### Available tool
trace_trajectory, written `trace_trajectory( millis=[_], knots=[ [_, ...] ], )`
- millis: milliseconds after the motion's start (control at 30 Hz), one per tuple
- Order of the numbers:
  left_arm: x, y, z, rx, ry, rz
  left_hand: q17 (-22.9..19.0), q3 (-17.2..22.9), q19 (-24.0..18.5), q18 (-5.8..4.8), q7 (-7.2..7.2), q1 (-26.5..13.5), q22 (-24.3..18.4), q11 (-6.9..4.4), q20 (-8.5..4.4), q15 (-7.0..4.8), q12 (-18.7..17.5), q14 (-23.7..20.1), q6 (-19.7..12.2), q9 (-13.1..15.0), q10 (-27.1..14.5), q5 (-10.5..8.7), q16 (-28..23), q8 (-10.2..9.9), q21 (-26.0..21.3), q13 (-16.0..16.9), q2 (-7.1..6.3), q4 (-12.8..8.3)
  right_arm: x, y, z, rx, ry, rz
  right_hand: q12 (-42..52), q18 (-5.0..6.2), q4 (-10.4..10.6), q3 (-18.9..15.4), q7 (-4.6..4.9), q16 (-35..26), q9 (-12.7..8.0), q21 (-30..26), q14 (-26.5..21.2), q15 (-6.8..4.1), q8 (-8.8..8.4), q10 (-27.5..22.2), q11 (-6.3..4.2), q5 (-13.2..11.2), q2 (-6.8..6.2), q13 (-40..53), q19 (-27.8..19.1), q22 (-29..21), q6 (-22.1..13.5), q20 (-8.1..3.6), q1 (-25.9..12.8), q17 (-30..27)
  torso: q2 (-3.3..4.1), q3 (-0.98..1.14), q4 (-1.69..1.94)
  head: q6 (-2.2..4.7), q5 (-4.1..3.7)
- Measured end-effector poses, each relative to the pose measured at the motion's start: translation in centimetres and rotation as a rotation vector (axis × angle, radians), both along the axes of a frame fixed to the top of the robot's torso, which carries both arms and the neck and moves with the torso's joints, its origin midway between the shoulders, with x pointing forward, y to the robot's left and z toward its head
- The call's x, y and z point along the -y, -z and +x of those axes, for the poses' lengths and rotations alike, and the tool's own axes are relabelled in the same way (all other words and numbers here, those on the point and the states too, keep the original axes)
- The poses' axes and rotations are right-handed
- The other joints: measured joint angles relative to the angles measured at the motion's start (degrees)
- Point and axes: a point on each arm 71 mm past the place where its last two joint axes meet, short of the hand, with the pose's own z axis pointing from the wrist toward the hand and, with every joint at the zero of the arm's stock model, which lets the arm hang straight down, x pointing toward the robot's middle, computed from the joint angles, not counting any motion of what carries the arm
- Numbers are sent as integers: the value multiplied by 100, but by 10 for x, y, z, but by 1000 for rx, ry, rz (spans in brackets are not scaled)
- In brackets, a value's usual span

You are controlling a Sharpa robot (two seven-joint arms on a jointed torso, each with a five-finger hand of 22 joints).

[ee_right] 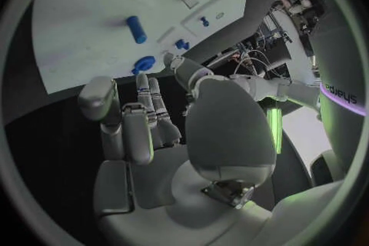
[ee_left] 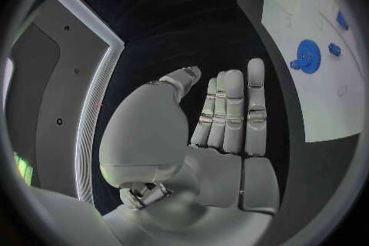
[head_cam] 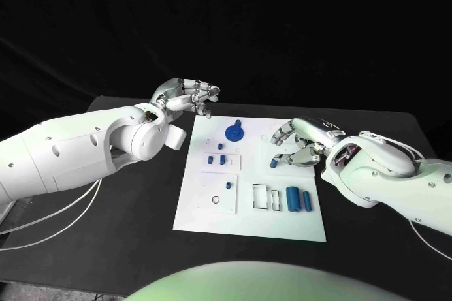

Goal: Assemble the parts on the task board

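Plainly, the main risk sits with the right hand [head_cam: 300, 144], which hovers at the right edge of the task board [head_cam: 202, 219] with its fingers curled over a short blue peg [head_cam: 274, 162] just below its fingertips. The hand does not actually hold that peg: in the right wrist view the fingers [ee_right: 146, 114] look loosely gathered with nothing clearly between them, and a blue peg [ee_right: 136, 29] lies free on the board beyond them. If the hand comes down slightly off line, it could nudge the small peg and send it rolling, since a cylinder on a smooth plate will likely move easily.

The left hand [head_cam: 189, 97] is raised beyond the board's far left corner, fingers straight and close together in the left wrist view, empty and released. A careless sweep toward the board could knock the blue gear [head_cam: 234, 130], which lies near it.

Farther out from the right hand, two blue cylinders [head_cam: 300, 198] lie side by side toward the robot, next to empty rectangular slots [head_cam: 266, 197]. Small blue pegs [head_cam: 215, 160] rest on the board's left side.
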Motion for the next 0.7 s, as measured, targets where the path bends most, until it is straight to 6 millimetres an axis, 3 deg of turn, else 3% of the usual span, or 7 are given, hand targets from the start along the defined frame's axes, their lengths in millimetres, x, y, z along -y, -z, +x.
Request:
trace_trajectory(
  millis=[133,300,700],
  knots=[
    [0,0,0,-1,1,0,0,-15,0,0,0,0,0,0,0,0,0,0,0,0,0,0,0,0,0,0,0,15,7,3,4,-25,9,-41,0,-1,99,-522,-1,0,-86,-26,0,0,-29,-25,-7,28,108,-24,22,-6,-40,-22,176,-6,-9,0,-7,16,-35],
    [0,1,0,-2,2,1,0,-15,0,0,0,0,0,0,0,0,0,0,0,0,0,0,0,0,0,0,0,15,4,6,5,-39,-6,-79,0,0,208,-856,-21,0,-160,-52,0,0,-55,-51,9,28,194,-42,21,-16,-60,-22,335,-6,-13,1,-7,21,-48],
    [0,1,0,-3,4,1,0,-15,0,0,0,0,0,0,0,0,0,0,0,0,1,0,0,0,0,1,0,15,-10,19,4,-69,-52,-133,39,-1,353,-832,-51,21,-252,91,-23,-22,-55,198,-54,28,313,-36,113,88,30,-72,453,54,-12,-3,-5,10,-47]
  ],
)
